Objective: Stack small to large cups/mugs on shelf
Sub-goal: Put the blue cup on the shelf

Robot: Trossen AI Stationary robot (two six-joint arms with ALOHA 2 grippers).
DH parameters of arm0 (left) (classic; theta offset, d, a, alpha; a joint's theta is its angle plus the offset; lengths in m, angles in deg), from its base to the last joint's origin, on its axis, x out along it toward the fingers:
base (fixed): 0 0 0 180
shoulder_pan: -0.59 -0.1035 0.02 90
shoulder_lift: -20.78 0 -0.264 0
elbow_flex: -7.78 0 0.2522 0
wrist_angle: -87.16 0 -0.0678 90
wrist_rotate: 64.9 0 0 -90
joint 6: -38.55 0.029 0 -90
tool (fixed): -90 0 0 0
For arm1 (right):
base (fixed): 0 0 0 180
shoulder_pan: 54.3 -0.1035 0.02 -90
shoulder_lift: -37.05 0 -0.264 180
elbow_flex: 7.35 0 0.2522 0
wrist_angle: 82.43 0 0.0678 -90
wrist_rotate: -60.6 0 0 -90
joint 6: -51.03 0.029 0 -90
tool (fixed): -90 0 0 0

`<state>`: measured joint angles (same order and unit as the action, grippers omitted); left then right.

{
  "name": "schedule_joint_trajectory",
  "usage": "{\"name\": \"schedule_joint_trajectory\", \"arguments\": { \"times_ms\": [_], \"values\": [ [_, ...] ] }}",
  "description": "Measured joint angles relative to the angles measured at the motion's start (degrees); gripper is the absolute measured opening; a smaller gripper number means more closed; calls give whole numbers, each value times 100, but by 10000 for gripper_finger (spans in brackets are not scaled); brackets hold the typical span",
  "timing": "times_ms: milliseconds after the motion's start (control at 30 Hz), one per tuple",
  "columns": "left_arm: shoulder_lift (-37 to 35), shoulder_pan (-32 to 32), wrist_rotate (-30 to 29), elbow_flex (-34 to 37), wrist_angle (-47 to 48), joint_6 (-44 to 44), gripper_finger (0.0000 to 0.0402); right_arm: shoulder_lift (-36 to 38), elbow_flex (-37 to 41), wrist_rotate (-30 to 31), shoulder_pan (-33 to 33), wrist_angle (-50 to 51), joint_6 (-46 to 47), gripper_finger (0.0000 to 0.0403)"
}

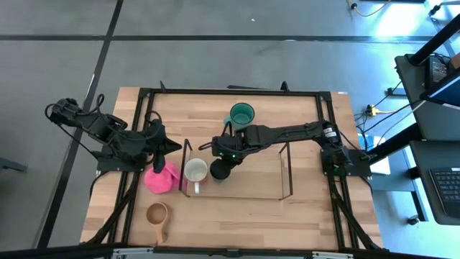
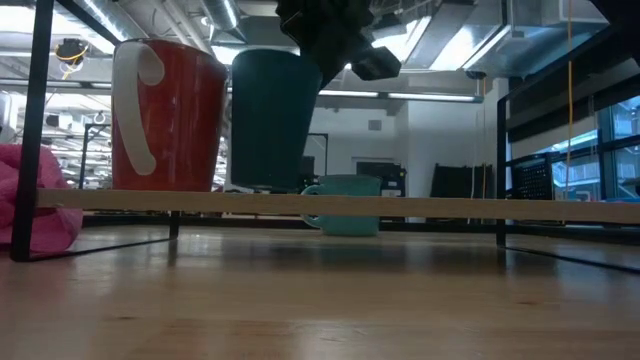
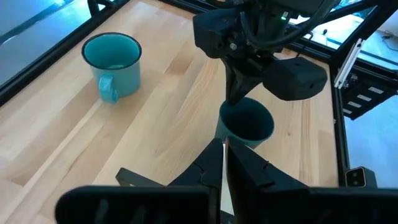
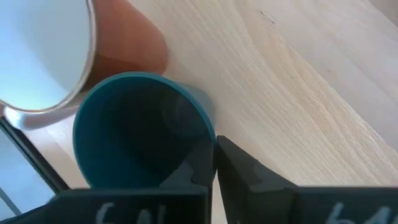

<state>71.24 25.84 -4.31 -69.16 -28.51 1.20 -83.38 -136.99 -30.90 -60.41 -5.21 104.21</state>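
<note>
Your right gripper (image 1: 220, 167) grips the small dark green cup (image 3: 246, 123) by its rim, beside the white-rimmed mug (image 1: 195, 171), to seat it upright on the shelf (image 1: 287, 173).

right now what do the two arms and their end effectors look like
Both arms are dark, jointed links trailing black cables. The right arm shows a small green light near its wrist. Each end effector, left and right, has two black angular fingers.
</note>
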Motion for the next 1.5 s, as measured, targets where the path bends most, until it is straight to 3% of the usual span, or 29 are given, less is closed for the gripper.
{"name": "schedule_joint_trajectory", "arguments": {
  "times_ms": [1500],
  "values": [
    [0,4,7,0,304,39,14,0,0,-55,-3,45,81,25]
  ]
}}
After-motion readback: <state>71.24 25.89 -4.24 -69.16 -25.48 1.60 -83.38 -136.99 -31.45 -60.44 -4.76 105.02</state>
